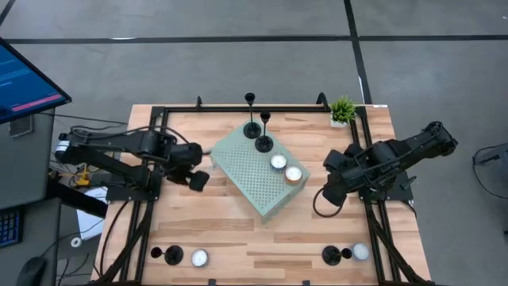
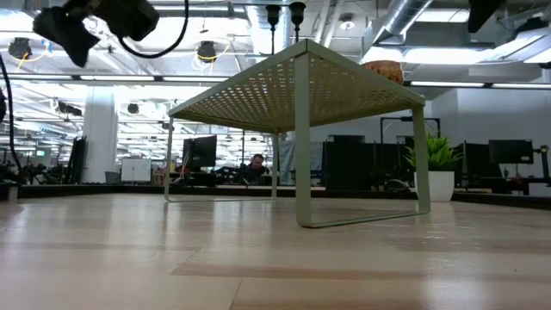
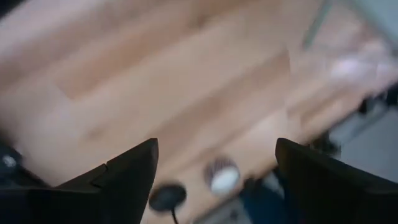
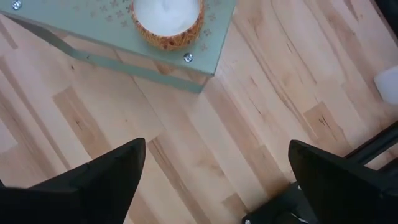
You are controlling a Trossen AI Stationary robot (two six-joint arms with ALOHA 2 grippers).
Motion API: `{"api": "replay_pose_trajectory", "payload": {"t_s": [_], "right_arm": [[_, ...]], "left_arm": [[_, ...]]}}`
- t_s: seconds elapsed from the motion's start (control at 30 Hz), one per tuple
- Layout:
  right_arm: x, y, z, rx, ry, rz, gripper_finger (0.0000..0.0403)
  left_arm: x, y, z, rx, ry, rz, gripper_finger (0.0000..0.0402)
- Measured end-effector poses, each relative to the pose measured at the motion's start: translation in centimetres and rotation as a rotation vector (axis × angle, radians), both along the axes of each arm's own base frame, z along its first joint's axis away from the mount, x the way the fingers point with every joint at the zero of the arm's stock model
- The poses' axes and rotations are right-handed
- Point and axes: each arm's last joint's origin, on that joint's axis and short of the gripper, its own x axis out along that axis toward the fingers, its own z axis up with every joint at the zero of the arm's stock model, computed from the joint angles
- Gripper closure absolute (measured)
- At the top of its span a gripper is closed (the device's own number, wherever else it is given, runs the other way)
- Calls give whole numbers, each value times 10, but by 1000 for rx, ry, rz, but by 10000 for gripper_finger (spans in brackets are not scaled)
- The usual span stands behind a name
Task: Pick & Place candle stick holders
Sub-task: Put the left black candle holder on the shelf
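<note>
Two black candle stick holders (image 1: 252,127) (image 1: 263,143) stand on their disc bases on the far end of a green perforated stand (image 1: 246,171). A third holder (image 1: 172,255) stands on the table near the front left and also shows in the left wrist view (image 3: 166,198). A fourth holder (image 1: 332,255) stands near the front right. My left gripper (image 1: 198,179) (image 3: 214,146) hangs open and empty above the table, left of the stand. My right gripper (image 1: 329,191) (image 4: 217,146) hangs open and empty above the table, right of the stand.
Two tealight candles (image 1: 278,162) (image 1: 294,175) sit on the stand's right part. One tealight (image 1: 198,257) lies beside the front-left holder and another (image 1: 361,252) beside the front-right holder. A small potted plant (image 1: 343,110) stands at the far right corner. A black frame rail (image 1: 151,199) edges the table.
</note>
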Motion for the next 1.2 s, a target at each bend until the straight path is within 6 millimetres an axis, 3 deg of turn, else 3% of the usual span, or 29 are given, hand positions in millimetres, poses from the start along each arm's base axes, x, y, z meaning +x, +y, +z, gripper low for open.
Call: {"api": "replay_pose_trajectory", "payload": {"t_s": [0.23, 0.4, 0.7, 1.03, 1.2], "right_arm": [[0, 0, 0, -5, 0, 21, 19], [1, 0, 0, -13, 5, 44, 19], [3, 1, 1, -3, -20, 53, 19], [3, 2, 1, -8, -16, 68, 19], [2, 1, 0, -13, -7, 71, 19]], "left_arm": [[1, -18, -1, -21, -57, -337, 92], [-2, -29, -1, 4, -71, -457, 88], [16, -43, -35, -220, 228, -337, 95], [13, -55, -37, -315, 375, -181, 100], [12, -58, -34, -325, 343, -192, 101]]}}
